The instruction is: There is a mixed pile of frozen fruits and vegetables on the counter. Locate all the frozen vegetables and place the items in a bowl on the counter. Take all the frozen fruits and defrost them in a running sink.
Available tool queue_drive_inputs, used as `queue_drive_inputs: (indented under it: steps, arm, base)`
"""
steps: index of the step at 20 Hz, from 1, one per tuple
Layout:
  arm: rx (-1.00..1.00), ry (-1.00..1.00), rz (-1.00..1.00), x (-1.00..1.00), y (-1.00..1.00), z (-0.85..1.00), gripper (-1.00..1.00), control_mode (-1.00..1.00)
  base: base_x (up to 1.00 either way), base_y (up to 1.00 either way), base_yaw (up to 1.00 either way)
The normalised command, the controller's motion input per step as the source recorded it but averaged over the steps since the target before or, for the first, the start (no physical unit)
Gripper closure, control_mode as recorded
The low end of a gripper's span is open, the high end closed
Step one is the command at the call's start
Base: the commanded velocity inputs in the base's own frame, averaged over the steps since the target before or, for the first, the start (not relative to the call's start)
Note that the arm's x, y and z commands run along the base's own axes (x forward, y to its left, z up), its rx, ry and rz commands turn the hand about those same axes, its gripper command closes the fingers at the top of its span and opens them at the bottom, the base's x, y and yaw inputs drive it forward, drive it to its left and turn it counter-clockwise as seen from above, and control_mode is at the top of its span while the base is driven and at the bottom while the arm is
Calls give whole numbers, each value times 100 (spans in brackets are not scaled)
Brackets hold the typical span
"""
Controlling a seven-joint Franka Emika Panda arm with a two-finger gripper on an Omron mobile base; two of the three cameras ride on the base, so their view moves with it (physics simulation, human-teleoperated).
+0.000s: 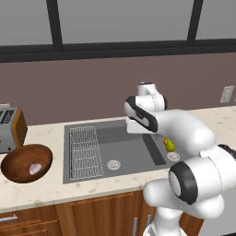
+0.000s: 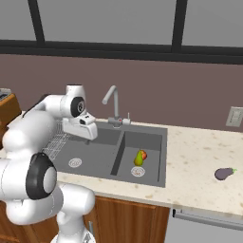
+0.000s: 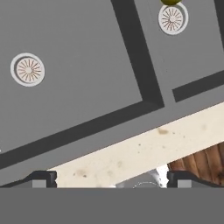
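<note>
My gripper [image 3: 111,179] hangs open over the front edge of the sink's [image 1: 133,143] large basin, with nothing between its fingertips [image 3: 43,178]. From the right base view the gripper [image 2: 87,135] points down above the same basin. A yellow-green pear-shaped fruit [image 2: 139,158] with a reddish fruit behind it stands in the smaller basin by its drain, and its edge shows as a fruit [image 3: 170,1] at the top of the hand view. The dark purple eggplant [image 2: 224,173] lies on the counter [image 2: 194,166] right of the sink. The wooden bowl [image 1: 18,159] sits left of the sink and holds a pale whitish bulb [image 1: 35,168].
A toaster [image 1: 9,129] stands behind the bowl at the far left. A wire rack [image 1: 84,151] lies in the left part of the large basin. The curved silver tap [image 2: 111,102] rises behind the sink. A wall outlet [image 2: 233,116] is at the far right.
</note>
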Motion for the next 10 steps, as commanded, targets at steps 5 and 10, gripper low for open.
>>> queue_drive_inputs:
  steps: [5, 10]
  arm:
    - [0, 0, 0, 3, -48, 13, -100, -100]
    - [0, 0, -1, 2, -48, 4, -100, -100]
  base:
    - [0, 0, 0]
    - [0, 0, 0]
